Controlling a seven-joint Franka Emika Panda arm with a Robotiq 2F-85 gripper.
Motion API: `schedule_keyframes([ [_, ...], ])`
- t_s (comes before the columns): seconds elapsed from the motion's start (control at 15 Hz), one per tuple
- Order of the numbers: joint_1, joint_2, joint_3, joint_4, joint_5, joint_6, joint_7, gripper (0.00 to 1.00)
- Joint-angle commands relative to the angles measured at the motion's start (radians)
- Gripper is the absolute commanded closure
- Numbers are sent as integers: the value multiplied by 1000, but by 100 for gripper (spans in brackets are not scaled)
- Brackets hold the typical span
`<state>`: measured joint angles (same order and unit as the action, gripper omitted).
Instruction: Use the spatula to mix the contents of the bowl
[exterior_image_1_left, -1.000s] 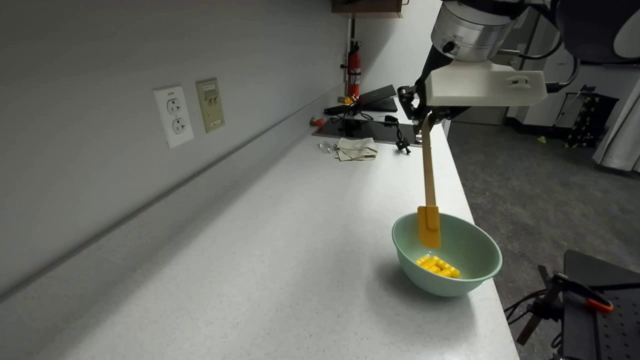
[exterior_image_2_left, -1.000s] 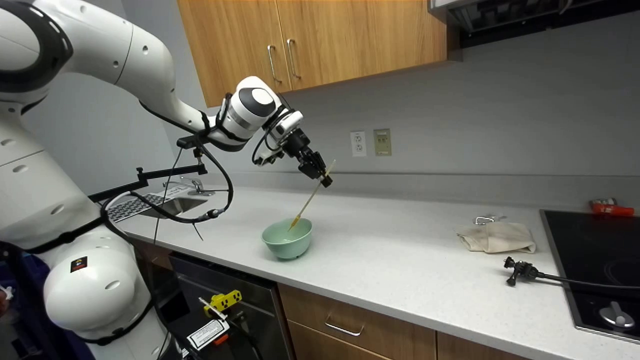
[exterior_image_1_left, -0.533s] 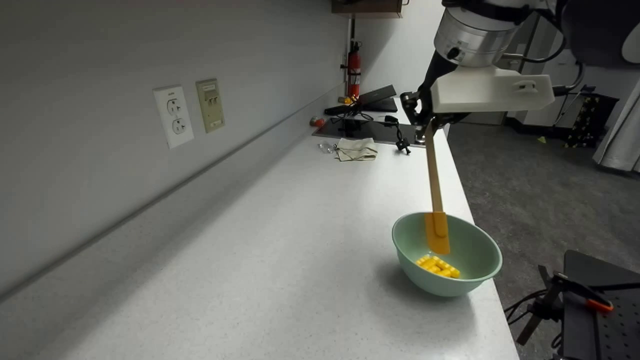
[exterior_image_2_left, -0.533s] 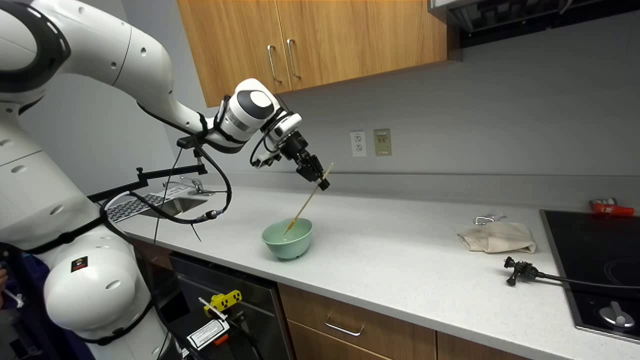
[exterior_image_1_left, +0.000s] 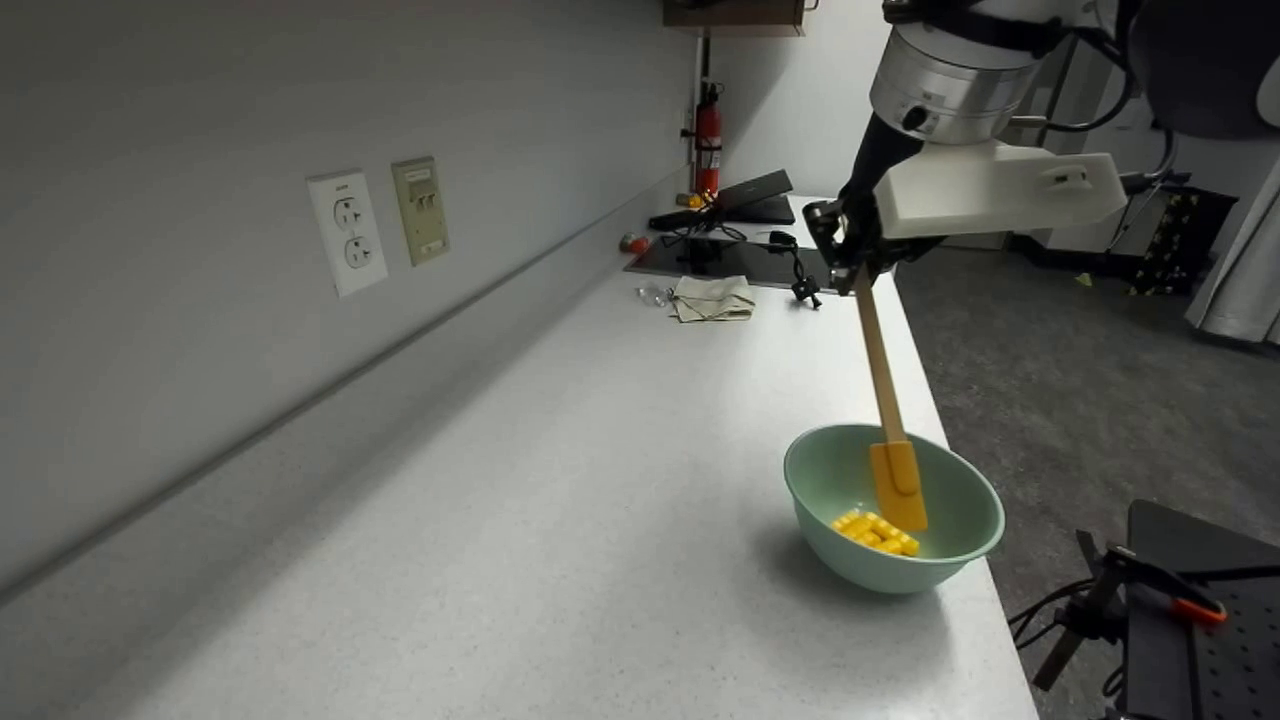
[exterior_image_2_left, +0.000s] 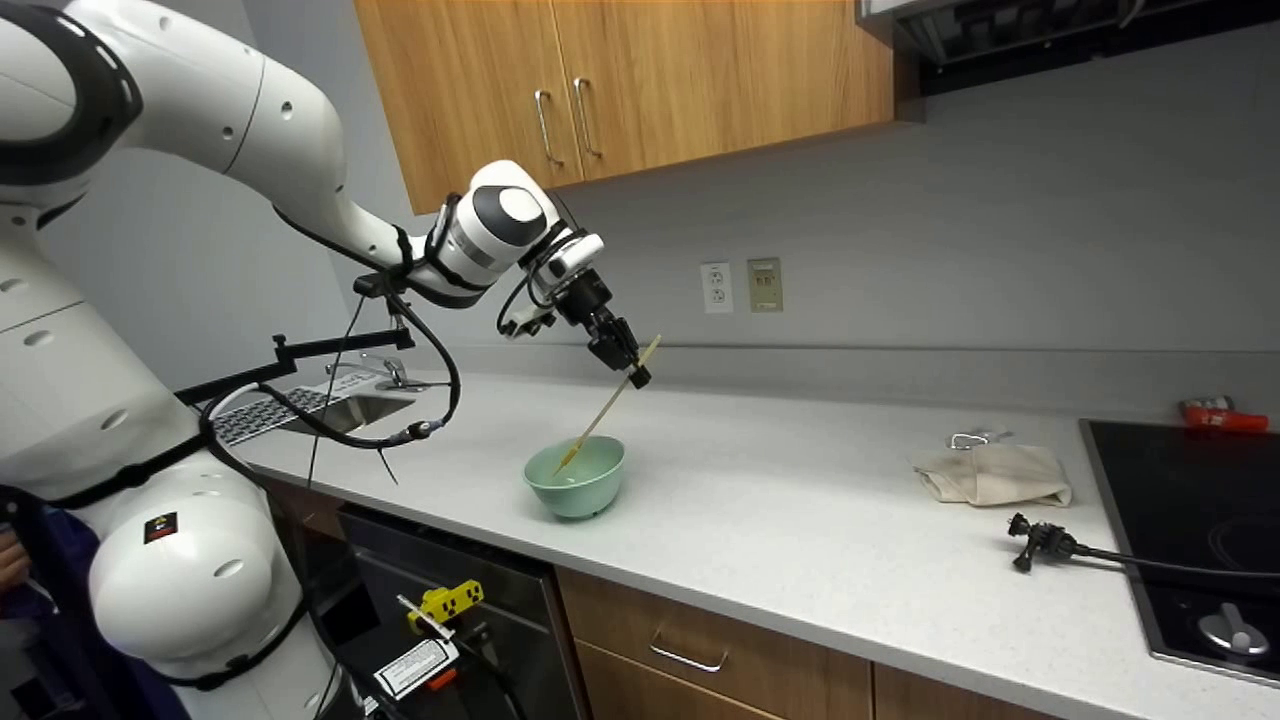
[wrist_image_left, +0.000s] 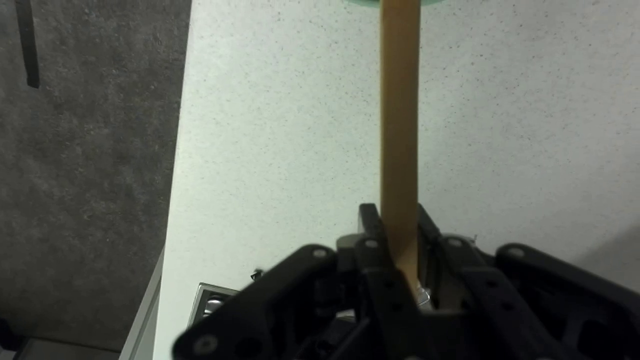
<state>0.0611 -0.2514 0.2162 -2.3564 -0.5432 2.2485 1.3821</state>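
Ok so the gripper (wrist_image_left: 398, 225) is pinching the spatula (exterior_image_1_left: 887, 400) by its wooden handle (wrist_image_left: 400, 120), fingers (wrist_image_left: 370, 219) on either side, and it looks snug from here. The spatula leans, and over the last second the arm (exterior_image_2_left: 290, 140) has lowered it: the orange head (exterior_image_1_left: 899, 487) dropped deeper into the mint bowl (exterior_image_1_left: 890, 575) and slid over toward the front edge of the counter (exterior_image_1_left: 500, 560). It's now right by the yellow chunks (exterior_image_1_left: 872, 534) at the bottom. Touching? Can't tell. They look like they haven't budged, so I'd say no mixing yet, just the approach. Next it probably needs a bit more down, then a gentle sweep. My worry: a hard shove could skid the bowl, which sits close to that edge.
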Motion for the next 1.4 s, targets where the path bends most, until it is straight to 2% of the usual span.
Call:
schedule_keyframes([
  [0.0,6,-35,-2,-16,29,-9,-51,96],
  [0.13,12,-35,-6,-18,50,-11,-78,96],
  [0.2,-11,62,-3,-15,-6,65,-36,96],
  [0.27,0,73,-18,-16,43,75,-88,96],
  [0.6,0,151,-41,-7,37,82,-168,96],
  [0.93,2,160,-65,15,51,116,-143,96],
  [1.33,7,139,-59,39,64,187,-120,96],
])
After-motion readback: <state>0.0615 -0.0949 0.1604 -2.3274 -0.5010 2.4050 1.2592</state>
